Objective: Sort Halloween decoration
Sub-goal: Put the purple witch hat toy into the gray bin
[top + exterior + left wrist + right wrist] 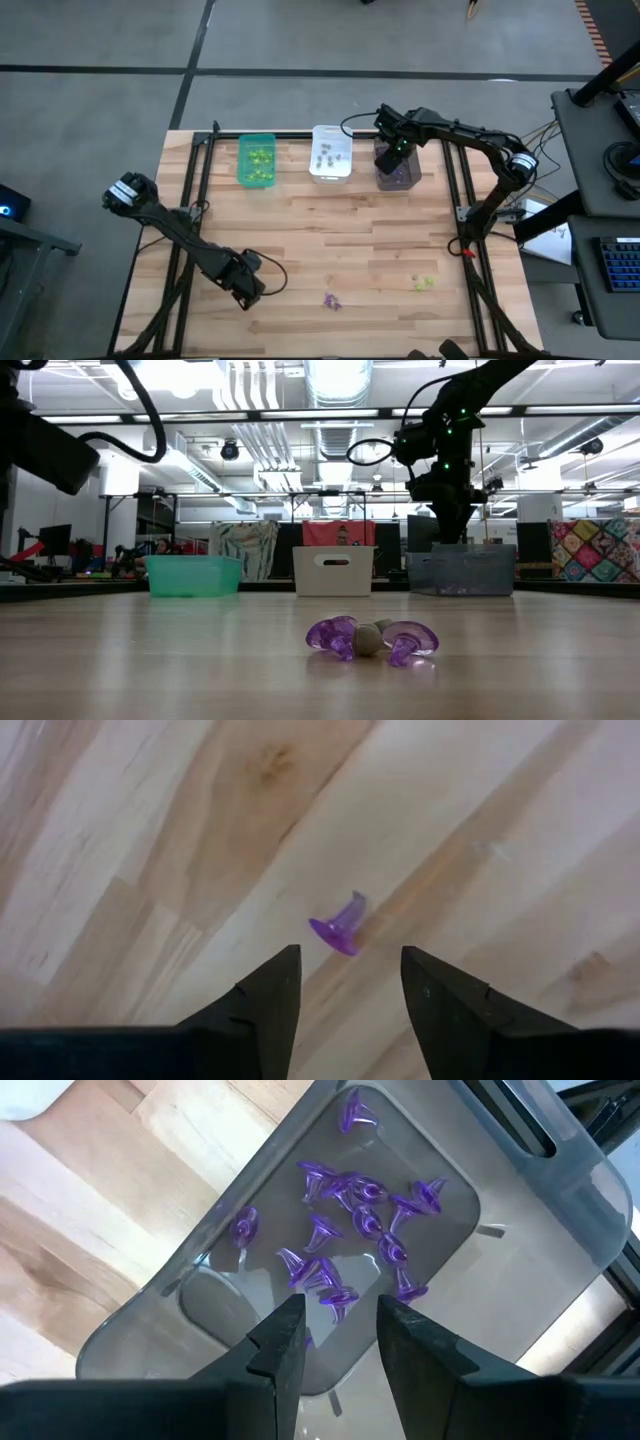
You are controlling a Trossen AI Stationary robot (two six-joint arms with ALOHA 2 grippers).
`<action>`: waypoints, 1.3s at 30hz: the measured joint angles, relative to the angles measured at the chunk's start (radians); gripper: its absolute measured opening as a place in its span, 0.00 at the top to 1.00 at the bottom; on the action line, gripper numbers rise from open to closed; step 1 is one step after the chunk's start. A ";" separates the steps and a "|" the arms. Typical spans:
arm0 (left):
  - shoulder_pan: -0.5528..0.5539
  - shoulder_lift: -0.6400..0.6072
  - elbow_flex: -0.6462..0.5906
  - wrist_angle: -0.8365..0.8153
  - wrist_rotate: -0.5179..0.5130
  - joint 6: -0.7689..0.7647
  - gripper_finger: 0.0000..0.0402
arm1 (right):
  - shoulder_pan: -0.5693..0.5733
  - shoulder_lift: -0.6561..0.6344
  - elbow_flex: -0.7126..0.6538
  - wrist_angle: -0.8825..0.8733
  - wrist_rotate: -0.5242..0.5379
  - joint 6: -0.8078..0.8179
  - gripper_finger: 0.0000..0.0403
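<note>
Filling dark grey bin (520,1190): purple trinkets (350,1230) beneath empty, parted right gripper (340,1330); left gripper (345,985) closing.

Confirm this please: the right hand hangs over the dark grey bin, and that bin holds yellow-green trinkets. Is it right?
Not quite. The right hand does hang over the dark grey bin, but the trinkets in it are purple, not yellow-green, as the right wrist view shows. In the high view the yellow-green ones lie in the green bin.
</note>
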 joint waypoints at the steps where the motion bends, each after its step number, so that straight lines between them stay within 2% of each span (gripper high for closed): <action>1: -0.001 0.009 0.000 0.000 -0.009 -0.004 0.61 | 0.000 0.000 0.000 0.000 0.000 0.000 0.71; 8: -0.002 0.073 -0.001 0.005 -0.015 -0.009 0.65 | 0.000 0.000 0.000 0.000 0.000 0.001 0.71; 15: -0.006 0.096 -0.001 0.007 -0.014 -0.009 0.72 | 0.000 0.000 0.000 0.001 0.000 0.009 0.71; 24: -0.009 0.095 -0.001 0.022 -0.012 0.014 0.88 | 0.000 -0.007 0.000 0.001 0.000 0.009 0.71; 30: -0.009 0.091 0.000 0.026 -0.015 0.041 0.99 | 0.000 -0.056 0.000 0.008 0.000 0.015 0.71; 35: -0.010 0.067 -0.002 0.028 -0.089 0.086 1.00 | 0.006 -0.130 -0.001 0.021 0.001 0.024 0.71; 39: -0.009 0.020 -0.002 0.037 -0.189 0.144 1.00 | 0.046 -0.207 -0.029 0.070 0.001 0.025 0.71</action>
